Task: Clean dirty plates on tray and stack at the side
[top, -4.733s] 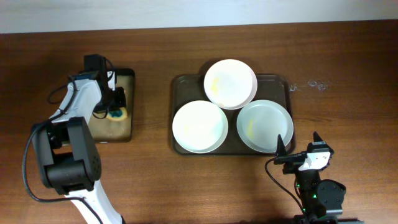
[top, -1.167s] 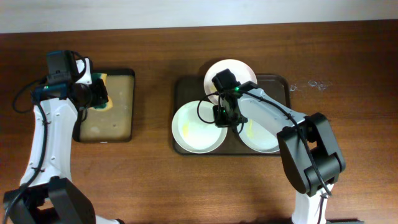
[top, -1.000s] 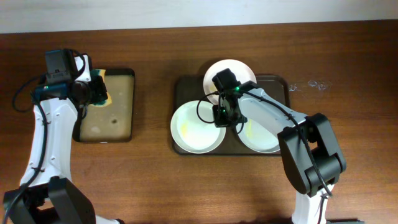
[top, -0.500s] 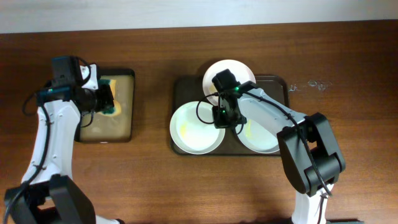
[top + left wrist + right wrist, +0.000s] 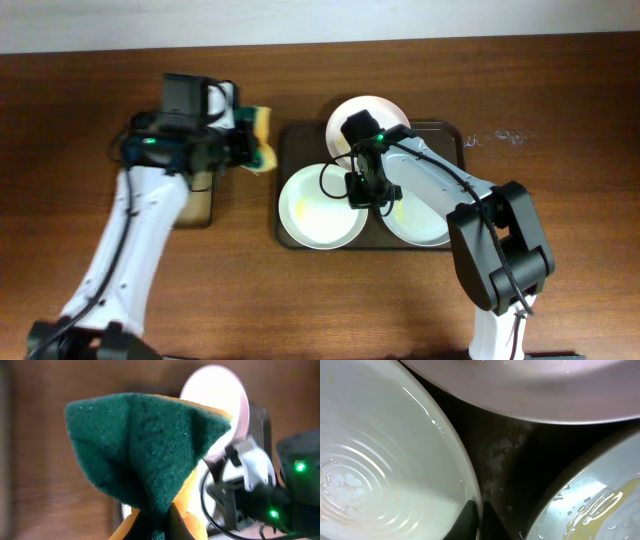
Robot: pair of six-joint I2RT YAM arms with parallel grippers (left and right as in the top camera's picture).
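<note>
**Sponge aloft as right claw grips a plate rim**

From overhead, the left arm slants from the lower left corner up to the upper middle of the frame. Its forearm crosses a small tray [image 5: 203, 205] and its wrist is turned toward the right. The left claw [image 5: 250, 150] is clamped on a sponge [image 5: 263, 135], yellow with a green face. The sponge is held over the bench [image 5: 300, 300], just outside the upper left corner of the tray [image 5: 455, 135]. The left wrist view shows the sponge [image 5: 145, 455] folded, green side to the lens and pinched along its lower edge. The claw's fingertips show at the bottom, pinching it.

The right arm rises from the lower right edge, bends at right centre and reaches left across the tray, with its wrist pointing down. The right claw [image 5: 366, 192] sits at the right-hand rim of the left plate [image 5: 312, 212]. In the right wrist view the claw [image 5: 479, 521] is narrow. One fingertip sits on either side of that plate's [image 5: 380, 460] rim, gripping it, with the dark, speckled tray floor [image 5: 505, 450] alongside.

All three plates lie on the tray. The left plate is at lower left. The right plate [image 5: 432, 215] is at lower right and carries a yellowish smear. The top plate [image 5: 385, 112] is at upper middle, and its edge reaches past the tray's top rim.
</note>
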